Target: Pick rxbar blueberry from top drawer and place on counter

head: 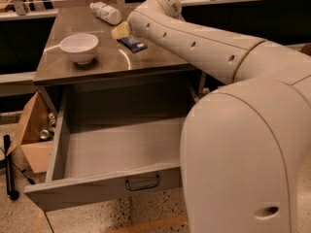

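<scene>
The rxbar blueberry (131, 43), a small flat dark navy wrapper, lies on the glossy grey-brown counter (97, 64) towards its back right. My gripper (121, 31) is just above and left of the bar, at the end of my white arm (194, 42), which hides most of it. Only a pale tip shows beside the bar. The top drawer (121, 147) is pulled wide open below the counter. Its inside shows nothing in it, and its dark bail handle (142, 183) is centred on the front panel.
A white bowl (79, 46) stands on the counter's left. A white plastic bottle (106, 12) lies at the back. An open cardboard box (28, 130) with cans stands left of the cabinet, beside a black pole (8, 166). My white body (248, 154) fills the right foreground.
</scene>
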Action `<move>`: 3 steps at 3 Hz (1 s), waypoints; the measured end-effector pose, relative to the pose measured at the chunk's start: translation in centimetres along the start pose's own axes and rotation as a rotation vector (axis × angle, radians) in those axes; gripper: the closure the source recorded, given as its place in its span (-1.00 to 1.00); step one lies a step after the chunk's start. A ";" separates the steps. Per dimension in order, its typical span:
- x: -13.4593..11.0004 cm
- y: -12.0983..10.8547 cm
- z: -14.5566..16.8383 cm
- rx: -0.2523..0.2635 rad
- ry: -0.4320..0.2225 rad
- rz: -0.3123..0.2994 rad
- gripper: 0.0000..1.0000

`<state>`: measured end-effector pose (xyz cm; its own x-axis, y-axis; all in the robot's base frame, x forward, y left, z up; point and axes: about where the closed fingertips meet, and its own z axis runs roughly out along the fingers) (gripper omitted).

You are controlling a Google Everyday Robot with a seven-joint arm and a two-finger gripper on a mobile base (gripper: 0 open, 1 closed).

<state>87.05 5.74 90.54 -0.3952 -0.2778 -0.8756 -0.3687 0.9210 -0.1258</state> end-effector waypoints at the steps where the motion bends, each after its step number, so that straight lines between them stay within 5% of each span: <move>1: -0.2 -2.3 -3.4 0.043 -0.032 0.010 -1.00; 3: 3.4 -11.4 -16.3 0.341 -0.037 0.011 -1.00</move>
<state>76.18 -10.19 96.61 -0.3643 -0.2629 -0.8934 -0.0593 0.9639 -0.2595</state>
